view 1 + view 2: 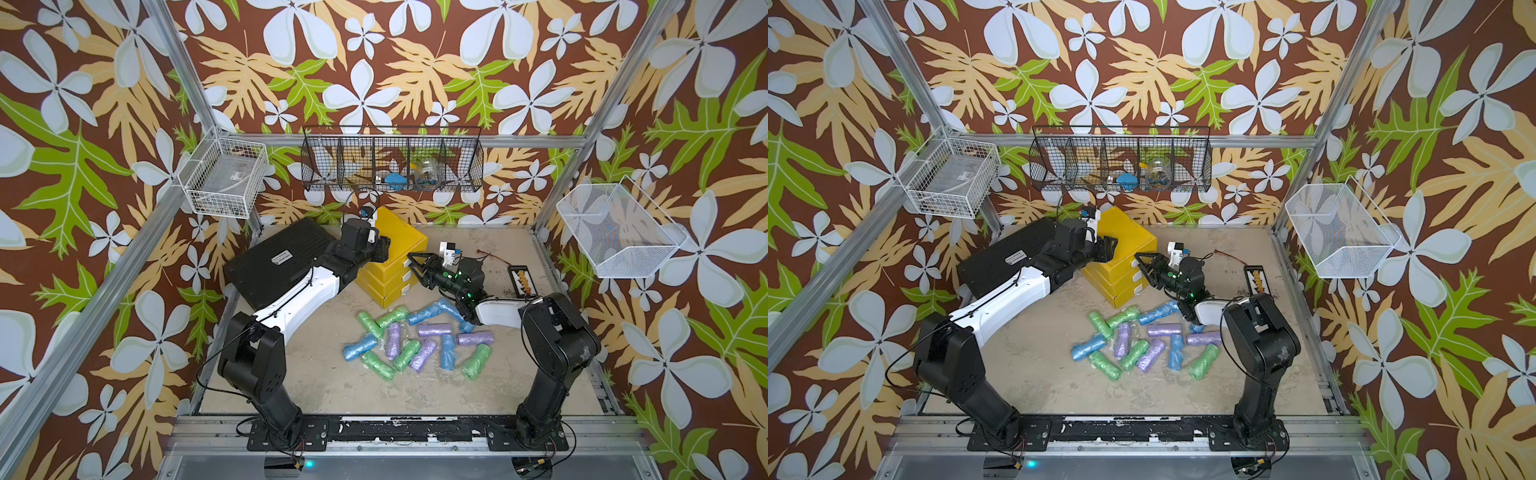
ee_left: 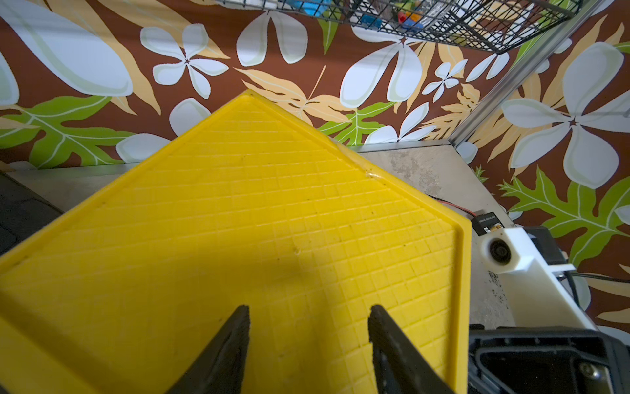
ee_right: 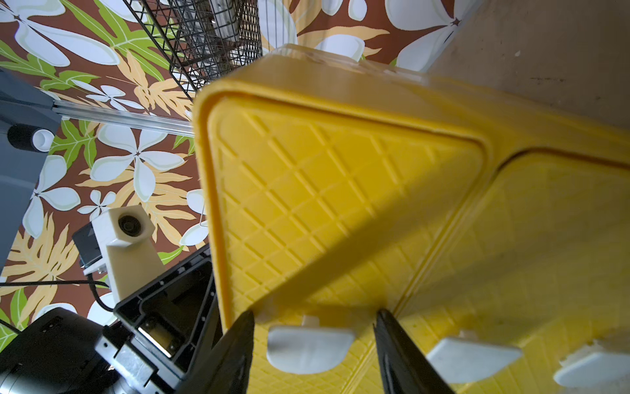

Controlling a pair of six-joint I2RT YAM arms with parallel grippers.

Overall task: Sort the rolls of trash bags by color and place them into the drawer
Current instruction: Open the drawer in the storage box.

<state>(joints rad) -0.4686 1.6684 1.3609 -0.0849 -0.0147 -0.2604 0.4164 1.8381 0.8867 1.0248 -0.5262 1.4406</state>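
White drawer handle (image 3: 308,348) sits inside the spread right end effector (image 3: 315,317).

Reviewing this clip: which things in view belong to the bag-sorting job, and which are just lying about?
Job:
- rolls of trash bags, green, blue and lilac
- yellow drawer unit
- left gripper above its top
- right gripper straddling the top drawer's handle

Lying about:
- flat black case
- abacus
- black wire basket
- white grid basket
- white mesh basket
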